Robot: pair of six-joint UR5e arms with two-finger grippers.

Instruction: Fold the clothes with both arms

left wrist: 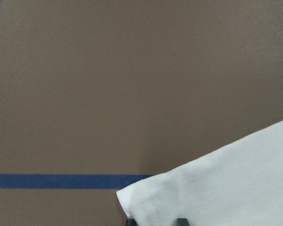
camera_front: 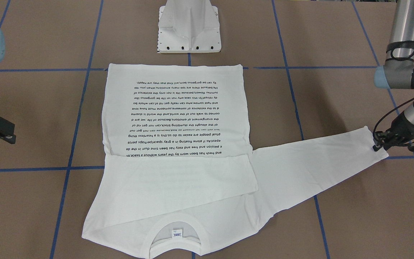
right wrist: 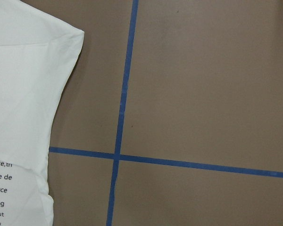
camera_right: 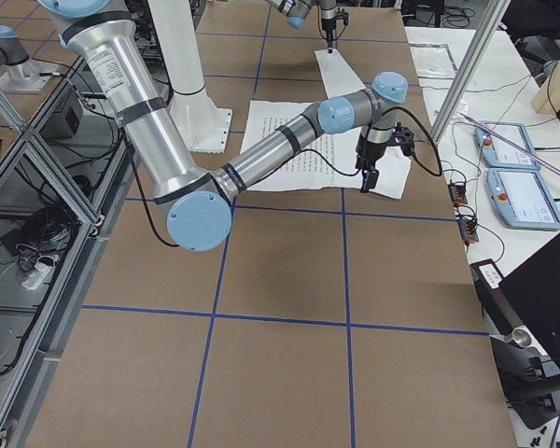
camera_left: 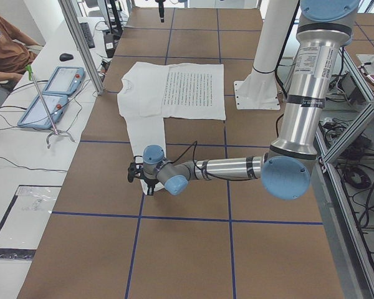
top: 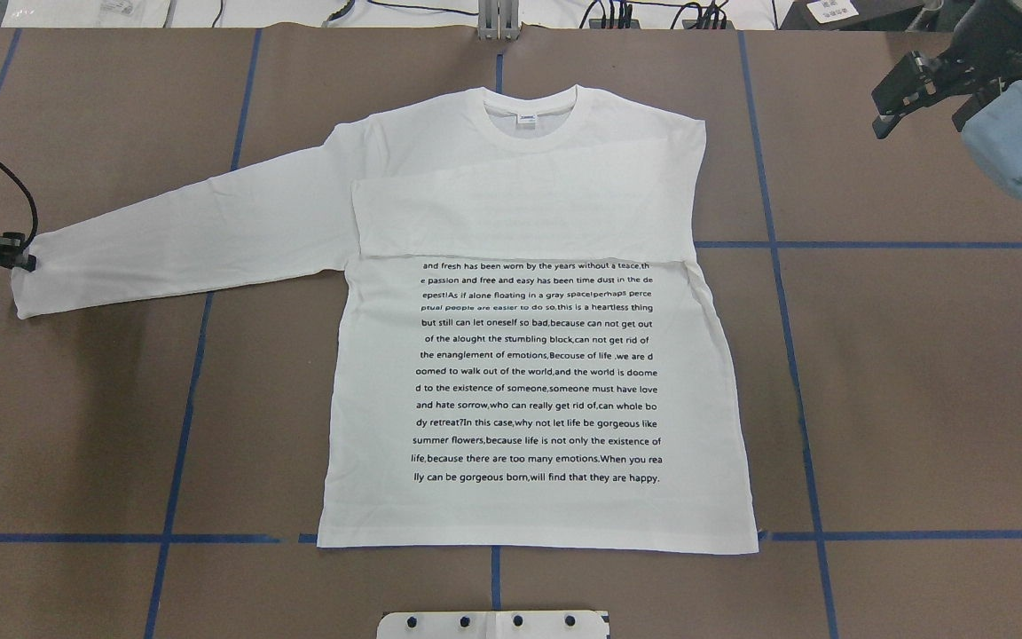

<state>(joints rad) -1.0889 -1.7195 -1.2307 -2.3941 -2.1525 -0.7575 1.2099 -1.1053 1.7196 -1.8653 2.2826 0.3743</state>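
The white long-sleeved T-shirt (top: 511, 200) lies flat in the middle of the brown tabletop (top: 919, 399), front side up, so the black block of printed words (top: 538, 373) shows. Its ribbed round collar (top: 530, 99), with a small blue and white label (top: 526, 119), is on the side away from the robot. One sleeve (top: 520, 222) is folded flat across the chest, just above the words. The other long sleeve (top: 192, 240) reaches far out to the robot's left, and its cuff (top: 27, 288) ends near a line of blue tape (left wrist: 61, 181). The cloth looks thin, soft and light. It will bend and sag when lifted, and it may slide a bit on the smooth tabletop. I think the best place to hold is the stitched edge of the cuff, which is thicker, so the sleeve can be laid over the chest like the first one. The black left gripper (top: 19, 259) is right at that cuff. Its two fingertips (left wrist: 132, 220) sit apart on the cloth, but its jaws are closing on it. The black right gripper (top: 923, 115) hangs above bare tabletop beside the far shoulder, jaws spread and holding nothing. A white metal stand (camera_front: 189, 32) sits near the hem.
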